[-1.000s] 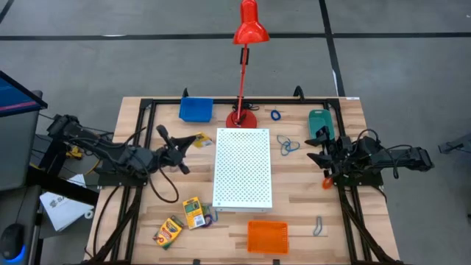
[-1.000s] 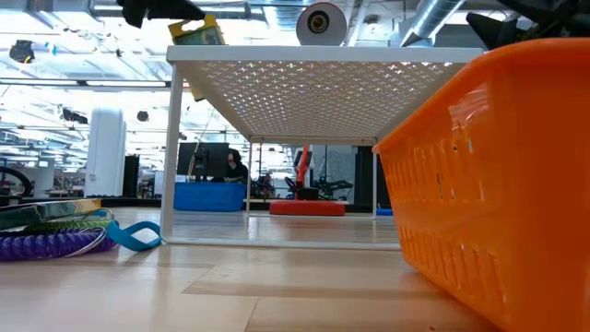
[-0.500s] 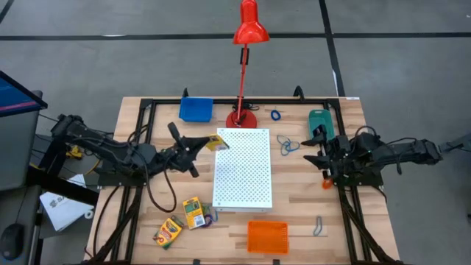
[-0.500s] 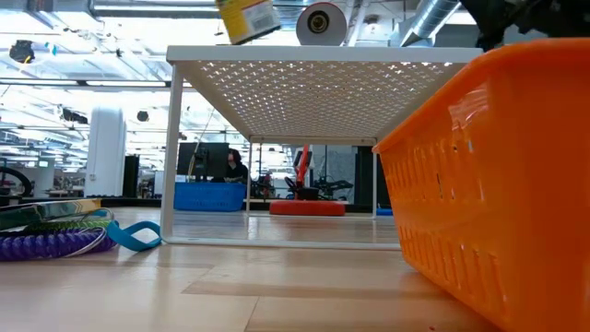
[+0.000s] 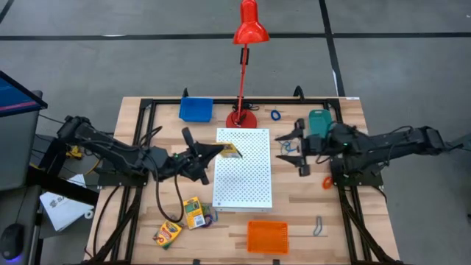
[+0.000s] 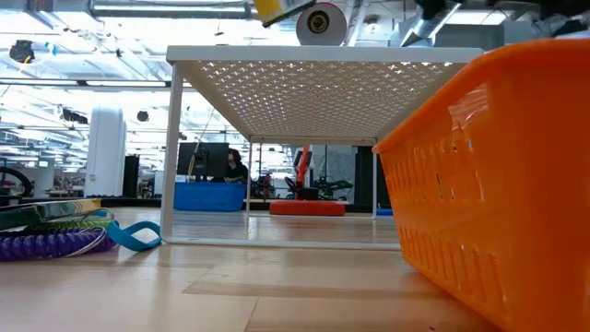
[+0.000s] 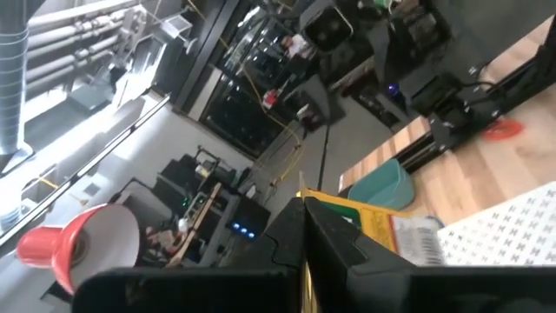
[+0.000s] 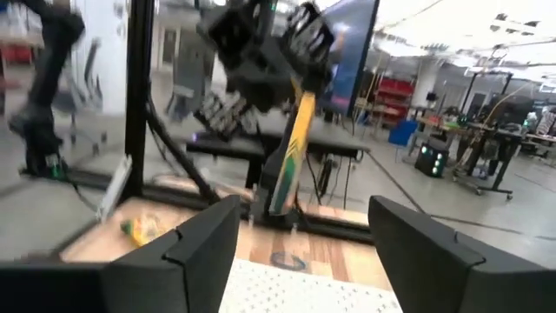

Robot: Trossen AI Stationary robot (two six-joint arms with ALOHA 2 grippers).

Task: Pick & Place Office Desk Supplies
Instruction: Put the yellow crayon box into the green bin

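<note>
My left gripper (image 5: 213,152) is shut on a yellow-and-green crayon box (image 5: 230,150), which it holds over the left edge of the white perforated board (image 5: 243,177). The right wrist view looks across at this box (image 8: 291,143), seen edge-on. My right gripper (image 5: 293,153) stands open just right of the board, above the blue loops (image 5: 288,146), with nothing between its fingers. Two more crayon boxes (image 5: 193,212) (image 5: 168,232) lie flat on the table near its front left. My left gripper pinches one end of the crayon box (image 7: 347,228) between its two fingers. The fingers come about level from the table's left. The box sticks out past them toward the right, tilted on edge, and is lifted clear of the board.
A red desk lamp (image 5: 241,116) stands behind the board. A blue tray (image 5: 196,109) is at the far left, a teal tray (image 5: 320,121) at the far right, an orange tray (image 5: 267,237) at the front. A purple coil (image 6: 46,244) and small loops lie about.
My left gripper has carried the crayon box up and toward the table's right, from beside the board to over its left edge, rolling as it went. My right gripper has risen and moved left toward the board, ending above the blue loops.
</note>
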